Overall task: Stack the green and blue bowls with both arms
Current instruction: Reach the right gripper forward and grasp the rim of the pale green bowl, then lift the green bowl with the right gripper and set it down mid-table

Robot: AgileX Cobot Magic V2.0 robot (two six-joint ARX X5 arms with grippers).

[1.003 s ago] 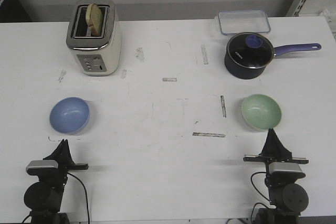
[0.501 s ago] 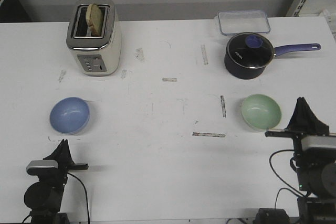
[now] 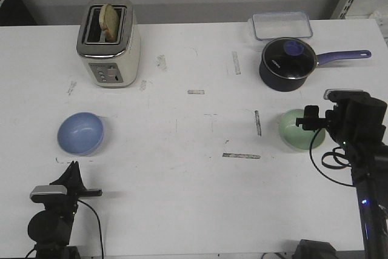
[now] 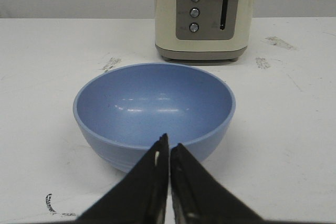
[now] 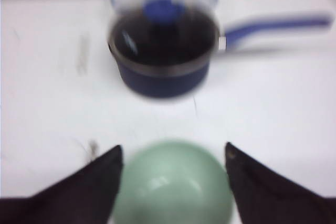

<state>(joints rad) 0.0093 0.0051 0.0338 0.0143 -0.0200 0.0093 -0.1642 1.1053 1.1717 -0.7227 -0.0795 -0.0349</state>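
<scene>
Right hand (image 5: 173,163) is spreading wide, its two dark fingers (image 5: 92,182) standing on either side of the green bowl (image 5: 173,184) without touching it, and it is holding nothing. From the front, this arm is hanging over the right edge of the bowl (image 3: 297,128), covering part of its rim. The bowl is sitting upright on the white tabletop (image 3: 194,180), pale mint, matte, round and shallow, with a soft highlight inside. Beyond it, the dark navy saucepan (image 3: 288,63) with its glass lid and blue knob is standing well apart, its purple handle pointing to the right. The right wrist picture is blurring, so fine detail is getting lost.

Left hand (image 4: 169,148) is pressing its fingers together with only a thin slit between them, gripping nothing. It is resting low at the near left of the tabletop (image 3: 68,177), just short of the blue bowl (image 4: 154,111). That bowl is sitting upright too, periwinkle, smooth and matte, empty, with faint glints on its inner wall. The cream toaster (image 4: 206,14) is standing behind it, a slice of bread (image 3: 109,21) showing in one slot. The two bowls are lying well apart, at opposite sides of the tabletop (image 3: 80,133).
</scene>
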